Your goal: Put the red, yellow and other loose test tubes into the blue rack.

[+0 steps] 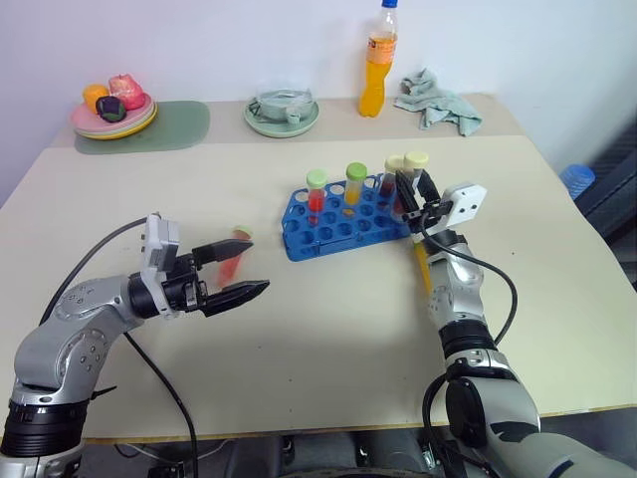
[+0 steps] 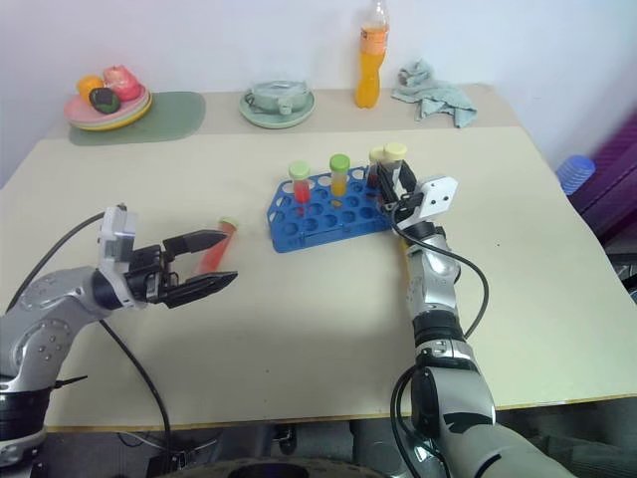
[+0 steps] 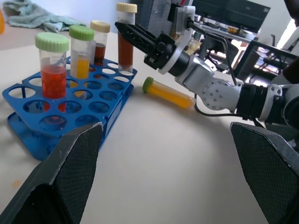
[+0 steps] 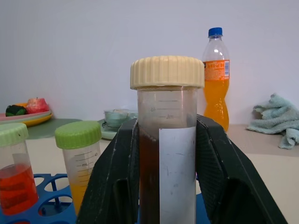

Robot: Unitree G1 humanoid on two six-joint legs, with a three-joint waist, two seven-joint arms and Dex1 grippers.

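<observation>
On the table (image 1: 328, 329) the blue rack (image 1: 333, 224) holds upright tubes: a red one (image 1: 317, 196) and a yellow one (image 1: 354, 187), both green-capped. The right gripper (image 1: 410, 194) clamps a cream-capped tube (image 1: 416, 165) upright at the rack's right end. The left gripper (image 1: 239, 269) hangs wide apart over a red tube (image 1: 233, 258) lying on the table. A yellow tube (image 1: 423, 267) lies beside the right arm.

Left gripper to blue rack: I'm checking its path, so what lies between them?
One red tube lying on the table, beside the open left gripper, seen in the left eye view; otherwise bare up to the blue rack.
</observation>
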